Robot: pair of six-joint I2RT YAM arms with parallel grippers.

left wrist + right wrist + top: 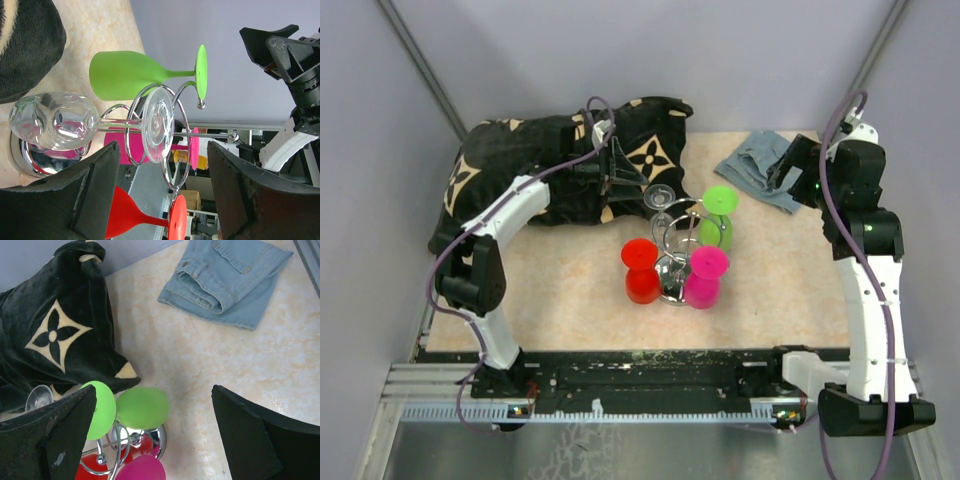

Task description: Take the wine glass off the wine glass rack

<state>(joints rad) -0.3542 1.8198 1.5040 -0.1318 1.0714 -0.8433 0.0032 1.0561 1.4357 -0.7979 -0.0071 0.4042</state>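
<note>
**Left tool (162, 145) lined up on the hanging wine glass (52, 120)**
Nearest the arm bases, a red glass (641, 270) and a pink glass (706, 275) flank the wine glass rack (670, 282). The clear wine glass hangs bowl-down at 11 o'clock, its foot caught in a loop, so it likely slides outward. The left tool faces its stem, spread wide. The right tool (154, 390), also wide, idles at 2 o'clock.

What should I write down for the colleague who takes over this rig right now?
Left gripper: open, facing the clear wine glass, not gripping it.
Right gripper: open, empty, near the jeans.
The glass hangs on the wine glass rack.
Done: nothing taken off yet.
Left: close on the glass and lift it off the rack.
</note>
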